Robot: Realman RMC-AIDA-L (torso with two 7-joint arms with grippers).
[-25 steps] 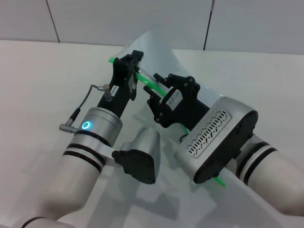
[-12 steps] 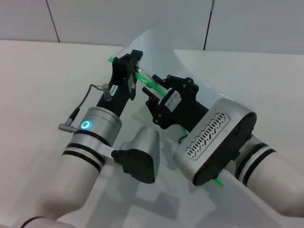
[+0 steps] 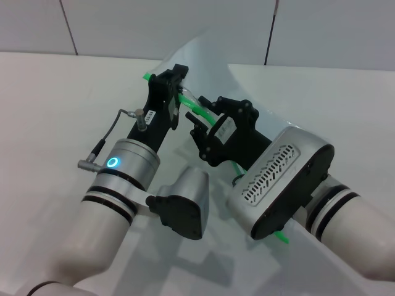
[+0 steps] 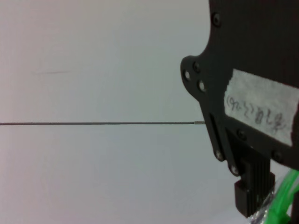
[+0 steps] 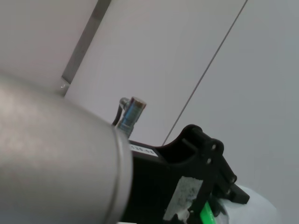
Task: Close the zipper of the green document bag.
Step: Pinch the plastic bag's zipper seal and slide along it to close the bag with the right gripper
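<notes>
The green document bag [image 3: 203,55] is lifted off the desk [image 3: 62,92] near its far edge. The left gripper [image 3: 176,92] pinches the zipper [image 3: 200,111]; the right gripper [image 3: 207,132] clamps it just beside.

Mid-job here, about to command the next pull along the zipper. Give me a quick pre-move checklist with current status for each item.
1. Left gripper anchoring the far end of the zipper: ok, it sits right on the green edge, head view.
2. Right gripper on the zipper line: ok, the green strip passes through it.
3. Right gripper actually pinching the slider tab: cannot tell, the fingers hide it.
4. Green document bag lifted off the table and bowed between the arms: ok.
5. Zipper stretch between the grippers straight, no kink: ok.
6. How much zipper is already closed: cannot tell, the right arm covers the rest; only a tip shows.
</notes>
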